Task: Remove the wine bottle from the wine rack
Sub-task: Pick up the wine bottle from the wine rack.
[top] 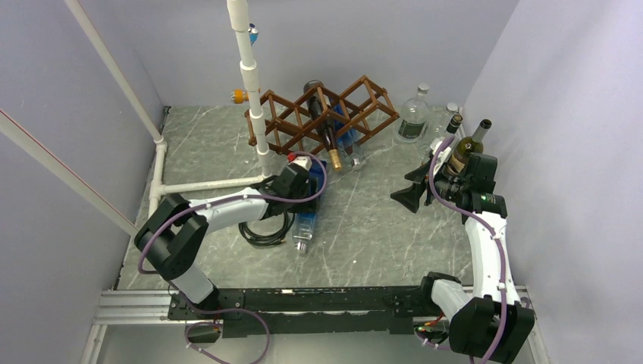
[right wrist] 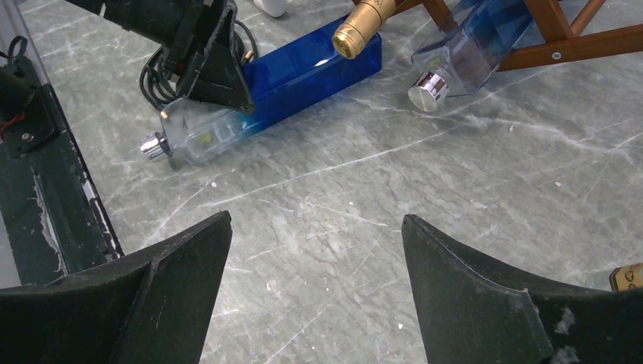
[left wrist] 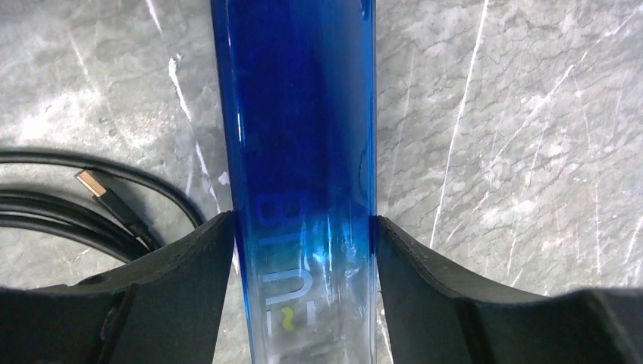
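At the 12 o'clock end of the marble table point(top: 379, 227), the wine rack point(top: 356, 106) stands just beside the white pipe frame point(top: 250, 83). A dark bottle with a gold foil top point(top: 324, 133) and a second blue-and-clear bottle point(top: 347, 144) rest in its cells, necks pointing down toward 6 o'clock.

The blue bottle point(top: 307, 220) I'm working lies off the rack, flat on the table at roughly 7 o'clock from it, its silver cap aimed at 6 o'clock. My left gripper point(top: 303, 186) sits over its blue upper half. On the left wrist feed the two black fingers point(left wrist: 189, 273) lie flush against both flat sides of the blue bottle point(left wrist: 299, 152), pinching it, with the pale lettering between them. A coiled black cable point(left wrist: 76, 205) lies on the table at 9 o'clock of the bottle, close but apart.

My right gripper point(top: 409, 189) hangs at the 3 o'clock side, above bare marble, jaws spread wide with nothing between them. Its camera looks across at the blue bottle point(right wrist: 303, 72) and the left gripper point(right wrist: 216, 72) on it. Several upright bottles point(top: 413, 117) stand at 2 o'clock, near the wall.
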`<state>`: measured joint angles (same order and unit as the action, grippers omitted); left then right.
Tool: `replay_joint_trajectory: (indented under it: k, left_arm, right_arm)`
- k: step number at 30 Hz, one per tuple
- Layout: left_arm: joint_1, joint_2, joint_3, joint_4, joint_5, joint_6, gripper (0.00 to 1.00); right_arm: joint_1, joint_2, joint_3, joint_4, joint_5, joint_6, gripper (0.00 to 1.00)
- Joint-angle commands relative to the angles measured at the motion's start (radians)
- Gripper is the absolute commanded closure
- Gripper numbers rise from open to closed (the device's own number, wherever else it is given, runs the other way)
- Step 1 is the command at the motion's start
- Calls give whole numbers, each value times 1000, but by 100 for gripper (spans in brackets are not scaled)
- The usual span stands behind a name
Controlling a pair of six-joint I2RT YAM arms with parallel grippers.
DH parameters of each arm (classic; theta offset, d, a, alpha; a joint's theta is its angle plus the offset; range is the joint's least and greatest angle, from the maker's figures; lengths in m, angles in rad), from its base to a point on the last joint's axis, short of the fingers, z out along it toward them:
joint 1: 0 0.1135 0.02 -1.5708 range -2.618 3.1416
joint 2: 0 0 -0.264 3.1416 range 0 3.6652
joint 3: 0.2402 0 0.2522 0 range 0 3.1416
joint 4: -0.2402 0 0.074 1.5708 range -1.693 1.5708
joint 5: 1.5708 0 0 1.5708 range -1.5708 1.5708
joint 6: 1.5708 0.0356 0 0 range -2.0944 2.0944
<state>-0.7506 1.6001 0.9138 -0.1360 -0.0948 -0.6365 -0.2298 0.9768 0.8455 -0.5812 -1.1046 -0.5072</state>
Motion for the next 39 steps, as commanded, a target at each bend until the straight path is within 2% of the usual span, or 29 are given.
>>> replay_joint_trajectory:
  k: [1, 14, 19, 39]
  left_arm:
    - [-25, 47, 103, -85, -51, 55, 52]
    - [-67, 138, 171, -128, -71, 80, 25]
    - [-68, 148, 168, -123, -72, 91, 20]
    - [-100, 192, 218, -170, -139, 151, 22]
  right_arm:
    - [3, 2, 1, 17, -8, -19, 14]
    - [4, 6, 1, 15, -8, -19, 14]
    - [4, 7, 2, 16, -9, -20, 14]
    - [4, 7, 1, 17, -6, -22, 14]
